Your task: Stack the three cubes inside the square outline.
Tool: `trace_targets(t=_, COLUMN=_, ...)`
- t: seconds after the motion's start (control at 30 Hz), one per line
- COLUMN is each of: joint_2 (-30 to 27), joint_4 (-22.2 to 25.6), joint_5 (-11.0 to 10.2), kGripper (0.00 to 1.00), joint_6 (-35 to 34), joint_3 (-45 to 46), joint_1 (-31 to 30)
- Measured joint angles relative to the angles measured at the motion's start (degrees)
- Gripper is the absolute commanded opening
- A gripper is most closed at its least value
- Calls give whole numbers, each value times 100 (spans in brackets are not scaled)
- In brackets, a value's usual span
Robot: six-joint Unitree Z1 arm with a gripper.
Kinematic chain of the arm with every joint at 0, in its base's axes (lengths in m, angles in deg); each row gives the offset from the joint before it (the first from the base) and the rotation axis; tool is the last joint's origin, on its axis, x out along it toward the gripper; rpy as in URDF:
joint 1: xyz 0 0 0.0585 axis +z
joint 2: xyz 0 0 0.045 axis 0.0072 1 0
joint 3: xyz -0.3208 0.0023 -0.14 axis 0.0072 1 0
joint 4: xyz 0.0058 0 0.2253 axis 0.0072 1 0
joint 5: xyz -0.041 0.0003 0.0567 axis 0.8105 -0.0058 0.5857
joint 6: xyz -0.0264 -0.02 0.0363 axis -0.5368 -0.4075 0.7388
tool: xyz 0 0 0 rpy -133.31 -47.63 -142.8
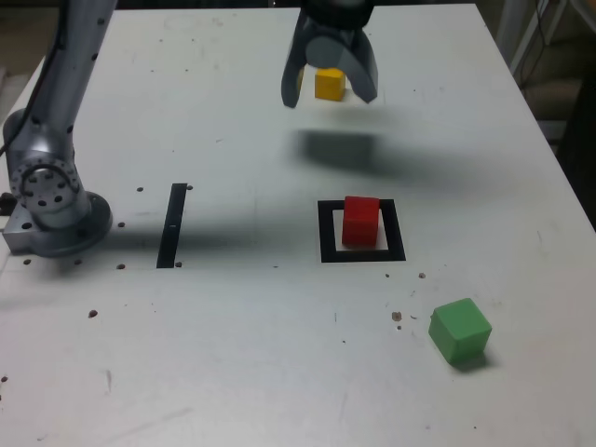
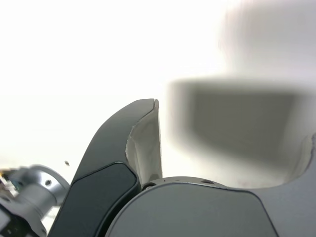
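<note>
Near the desk's far edge, the gripper [image 1: 330, 88] hangs with jaws spread around the yellow cube [image 1: 330, 84]. The red cube [image 1: 360, 221] sits inside the square outline [image 1: 326, 233], and the green cube [image 1: 460, 330] waits near the front right. Next, it seems: descend, pinch yellow.

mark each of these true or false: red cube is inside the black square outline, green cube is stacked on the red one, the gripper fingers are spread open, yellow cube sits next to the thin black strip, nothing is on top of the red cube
1. The red cube is inside the square outline. True.
2. The green cube is stacked on the red one. False: it sits alone on the table, nearer the camera and toward the exterior view's right of the outline.
3. The gripper has its fingers spread open. True.
4. The yellow cube sits next to the thin black strip. False: it shows at the far side of the table, between the open fingers, well away from the strip.
5. Nothing is on top of the red cube. True.
</note>
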Motion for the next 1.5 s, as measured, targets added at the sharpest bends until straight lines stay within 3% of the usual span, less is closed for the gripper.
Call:
trace_targets(t=0.4, joint_2=84, joint_4=23, joint_5=-250, kGripper=99, joint_6=904, joint_3=-239, joint_1=588)
trace_targets(t=0.73, joint_2=536, joint_4=75, joint_5=-461, kGripper=99, joint_6=1980, joint_3=-1077, joint_1=913)
trace_targets(t=1.2, joint_2=1475, joint_4=214, joint_5=-515, kGripper=95, joint_6=2263, joint_3=-1954, joint_1=1142)
trace_targets(t=1.5, joint_2=1655, joint_4=317, joint_5=-515, kGripper=82, joint_6=2263, joint_3=-2163, joint_1=1142)
